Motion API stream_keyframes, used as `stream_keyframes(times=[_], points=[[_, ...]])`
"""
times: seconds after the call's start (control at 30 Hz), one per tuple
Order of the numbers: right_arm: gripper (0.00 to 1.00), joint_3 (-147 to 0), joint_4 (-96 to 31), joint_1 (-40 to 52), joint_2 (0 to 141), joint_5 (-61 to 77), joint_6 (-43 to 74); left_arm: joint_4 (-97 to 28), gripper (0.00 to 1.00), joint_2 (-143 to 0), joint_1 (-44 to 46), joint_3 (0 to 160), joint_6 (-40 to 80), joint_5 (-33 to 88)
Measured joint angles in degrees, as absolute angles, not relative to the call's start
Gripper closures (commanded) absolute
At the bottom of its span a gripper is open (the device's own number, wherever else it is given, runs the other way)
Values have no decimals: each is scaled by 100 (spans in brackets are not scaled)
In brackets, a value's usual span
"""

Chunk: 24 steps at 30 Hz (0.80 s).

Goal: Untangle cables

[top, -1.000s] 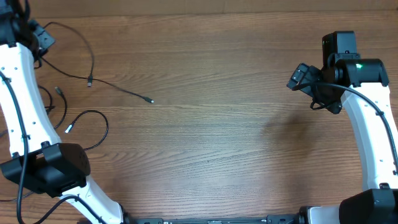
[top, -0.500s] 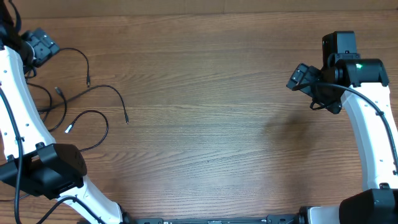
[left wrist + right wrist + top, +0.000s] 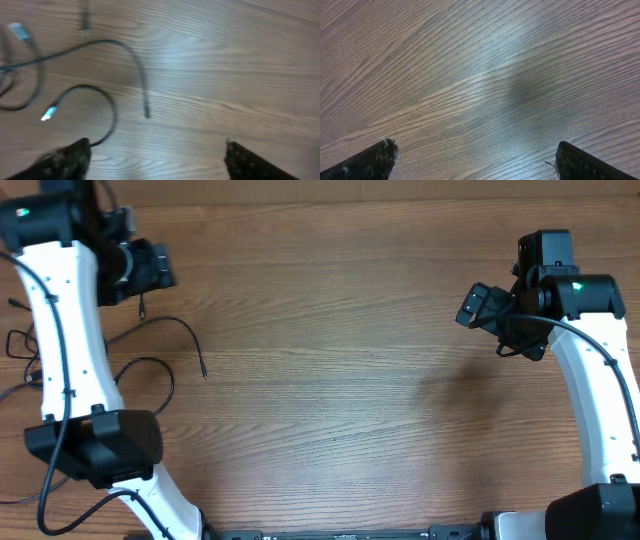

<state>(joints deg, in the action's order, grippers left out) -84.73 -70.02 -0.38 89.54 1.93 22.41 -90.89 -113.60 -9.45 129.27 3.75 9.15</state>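
Several thin black cables lie loose on the wooden table at the left. One cable (image 3: pixel 203 370) (image 3: pixel 141 75) arcs right and ends in a small plug. A second cable (image 3: pixel 171 385) (image 3: pixel 113 111) curls in a loop and has a silver-white tip (image 3: pixel 48 114). More cable (image 3: pixel 14 340) lies by the left edge, partly hidden under the left arm. My left gripper (image 3: pixel 156 270) (image 3: pixel 156 152) hangs open above the table just right of the cords, holding nothing. My right gripper (image 3: pixel 478 306) (image 3: pixel 475 150) is open over bare wood at the far right.
Two more plug ends (image 3: pixel 18 31) (image 3: pixel 85 24) lie at the far left of the left wrist view. The left arm's white links (image 3: pixel 70 350) run over the cable area. The table's back edge (image 3: pixel 330 192) is at the top.
A cable's stretched end sprang back left into an arc, and the left gripper opened after that. The left arm then swung right from the table's left edge. The right arm stayed put.
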Motion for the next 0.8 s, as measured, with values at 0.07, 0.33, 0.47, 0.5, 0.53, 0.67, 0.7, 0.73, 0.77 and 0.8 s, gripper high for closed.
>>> stream_keyframes(times=[0.07,0.33,0.47,0.5,0.53,0.67,0.7,0.73,0.77,0.8], points=[[0,-8473,-7002,-38,8954,215,2244,-9115,0,-11360,-663,12927,318,998],[0,-8473,-7002,-38,8954,213,2241,-9087,0,-11360,432,12927,316,1138],[0,-8473,-7002,-38,8954,215,2241,-9087,0,-11360,711,12927,316,1140],[0,-8473,-7002,-38,8954,215,2241,-9087,0,-11360,755,12927,316,1140],[0,-8473,-7004,-38,8954,215,2241,-9087,0,-11360,797,12927,316,1140],[0,-8473,-7002,-38,8954,215,2241,-9087,0,-11360,904,12927,316,1140],[0,-8473,-7002,-38,8954,215,2239,-9087,0,-11360,904,12927,316,1142],[0,-8473,-7006,-38,8954,217,2244,-9087,0,-11360,904,12927,316,1140],[0,-8473,-7002,-38,8954,217,2244,-9087,0,-11360,904,12927,316,1140],[0,-8473,-7004,-38,8954,213,2241,-9087,0,-11360,904,12927,316,1140]])
